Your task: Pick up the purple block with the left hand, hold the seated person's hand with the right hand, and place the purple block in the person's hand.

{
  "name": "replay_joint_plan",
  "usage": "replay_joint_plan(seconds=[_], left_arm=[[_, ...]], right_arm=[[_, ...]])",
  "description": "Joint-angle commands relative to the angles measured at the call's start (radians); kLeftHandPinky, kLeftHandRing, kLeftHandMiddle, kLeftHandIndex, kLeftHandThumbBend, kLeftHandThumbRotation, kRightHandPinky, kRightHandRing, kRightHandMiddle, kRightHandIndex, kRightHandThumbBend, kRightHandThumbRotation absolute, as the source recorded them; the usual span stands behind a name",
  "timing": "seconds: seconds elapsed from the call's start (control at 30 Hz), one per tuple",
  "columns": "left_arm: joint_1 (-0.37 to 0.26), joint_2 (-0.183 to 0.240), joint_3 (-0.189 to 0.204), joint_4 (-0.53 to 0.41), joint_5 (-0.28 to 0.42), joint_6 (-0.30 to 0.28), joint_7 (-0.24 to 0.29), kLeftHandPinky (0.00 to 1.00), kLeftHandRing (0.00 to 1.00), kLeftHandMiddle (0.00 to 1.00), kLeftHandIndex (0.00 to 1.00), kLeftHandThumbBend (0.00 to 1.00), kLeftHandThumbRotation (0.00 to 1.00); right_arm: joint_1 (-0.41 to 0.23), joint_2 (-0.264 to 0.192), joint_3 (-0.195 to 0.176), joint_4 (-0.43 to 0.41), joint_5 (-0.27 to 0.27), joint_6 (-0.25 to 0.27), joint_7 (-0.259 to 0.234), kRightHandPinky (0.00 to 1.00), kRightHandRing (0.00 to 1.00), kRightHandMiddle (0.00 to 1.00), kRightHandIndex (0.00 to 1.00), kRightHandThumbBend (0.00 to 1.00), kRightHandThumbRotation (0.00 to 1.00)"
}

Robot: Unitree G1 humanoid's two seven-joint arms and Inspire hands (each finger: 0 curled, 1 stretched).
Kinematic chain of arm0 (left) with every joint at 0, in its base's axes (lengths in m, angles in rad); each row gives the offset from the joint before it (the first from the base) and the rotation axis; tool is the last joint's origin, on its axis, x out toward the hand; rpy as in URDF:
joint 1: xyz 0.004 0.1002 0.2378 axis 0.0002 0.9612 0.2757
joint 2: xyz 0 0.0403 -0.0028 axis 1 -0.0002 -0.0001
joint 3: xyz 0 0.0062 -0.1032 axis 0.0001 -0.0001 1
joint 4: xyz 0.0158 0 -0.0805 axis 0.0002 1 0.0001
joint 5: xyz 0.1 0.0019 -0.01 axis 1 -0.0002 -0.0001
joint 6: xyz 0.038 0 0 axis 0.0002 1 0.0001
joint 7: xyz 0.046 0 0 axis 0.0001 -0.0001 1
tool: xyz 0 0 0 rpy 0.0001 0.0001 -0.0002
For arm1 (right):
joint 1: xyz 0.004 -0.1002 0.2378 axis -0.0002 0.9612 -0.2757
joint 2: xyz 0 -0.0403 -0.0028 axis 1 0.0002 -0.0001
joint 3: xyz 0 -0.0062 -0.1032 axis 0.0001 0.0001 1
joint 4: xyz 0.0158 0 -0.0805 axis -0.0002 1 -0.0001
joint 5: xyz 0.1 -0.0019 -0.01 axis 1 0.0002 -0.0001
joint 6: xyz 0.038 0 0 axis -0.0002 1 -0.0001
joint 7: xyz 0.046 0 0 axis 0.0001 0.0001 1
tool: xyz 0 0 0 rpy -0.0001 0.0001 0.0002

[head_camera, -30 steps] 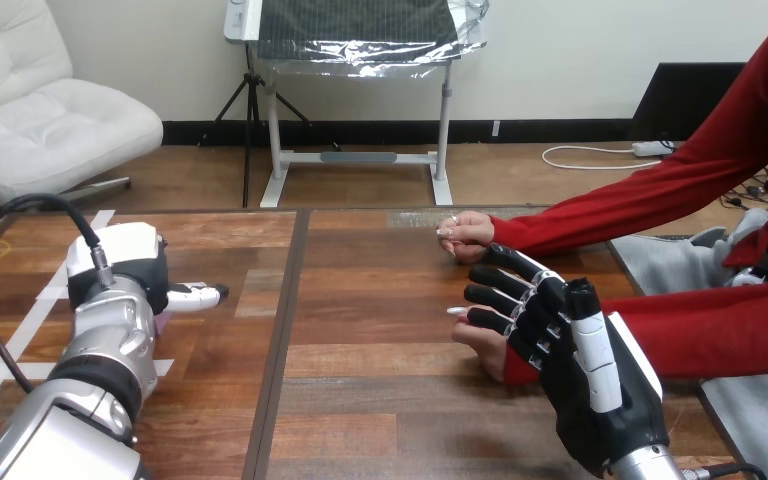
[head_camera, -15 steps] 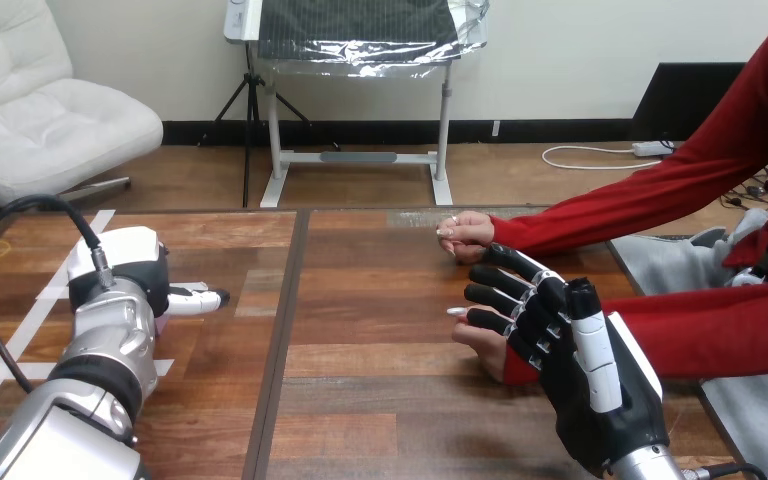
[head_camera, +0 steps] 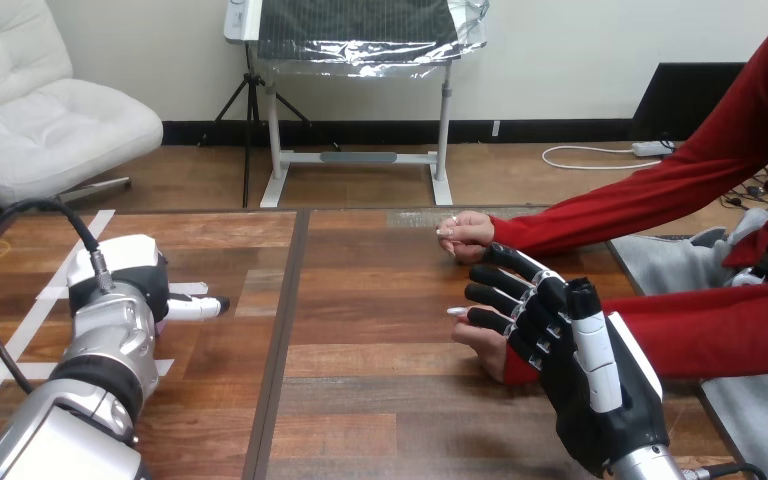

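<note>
Overlapping person's nearer hand (head_camera: pixel 479 346), right hand (head_camera: pixel 600 392)

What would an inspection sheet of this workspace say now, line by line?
Surface: wooden table, white tape strips at its left.
Job's things: purple block cannot be made out, perhaps hidden by the left hand; the person's nearer hand lies on the table.
Clutter: nothing seen.
Hands: left hand low at the table's left; right hand lies over the person's nearer hand, fingers fairly straight.
Cables: black one looping from the left arm's wrist; white one on the floor at the back right.
Surroundings: person seated at right, farther hand resting on the table.
</note>
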Motion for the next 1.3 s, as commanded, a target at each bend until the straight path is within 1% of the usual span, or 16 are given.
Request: replay_joint_plan(seconds=[0.0,0.27,0.47,0.7,0.9,1.0,1.27], left_arm=[[-0.074,-0.007,-0.011,-0.017,-0.002,-0.001,-0.017,1.0,0.97,0.95,0.93,0.66,0.78],[-0.071,-0.007,-0.007,-0.025,-0.008,-0.002,-0.033,1.0,0.96,0.94,0.92,0.64,0.78],[-0.066,-0.008,-0.017,-0.025,0.0,-0.004,-0.048,1.0,0.96,0.94,0.92,0.63,0.78],[-0.059,-0.01,-0.006,-0.033,-0.013,-0.009,-0.059,1.0,0.96,0.93,0.92,0.61,0.77],[-0.051,-0.01,0.001,-0.038,-0.022,-0.012,-0.057,1.0,0.95,0.92,0.9,0.61,0.76],[-0.045,-0.009,0.005,-0.041,-0.027,-0.017,-0.053,1.0,0.93,0.9,0.87,0.6,0.76],[-0.037,-0.008,0.012,-0.044,-0.036,-0.022,-0.057,1.0,0.92,0.89,0.87,0.6,0.76]], right_arm=[[-0.059,-0.011,-0.001,-0.024,0.006,-0.02,0.007,0.79,0.81,0.8,0.82,0.88,0.86],[-0.06,-0.009,-0.002,-0.026,0.008,-0.014,0.003,0.78,0.81,0.8,0.82,0.88,0.87],[-0.063,-0.01,-0.002,-0.023,0.005,-0.016,0.003,0.78,0.81,0.8,0.82,0.88,0.86],[-0.062,-0.009,-0.002,-0.028,0.007,-0.007,-0.001,0.78,0.81,0.8,0.81,0.89,0.86],[-0.062,-0.01,0.0,-0.036,0.006,-0.001,-0.004,0.78,0.8,0.8,0.81,0.89,0.86],[-0.061,-0.01,0.001,-0.04,0.005,0.001,-0.006,0.78,0.8,0.8,0.81,0.9,0.86],[-0.06,-0.011,0.002,-0.047,0.004,0.01,-0.01,0.79,0.8,0.8,0.81,0.91,0.86]])
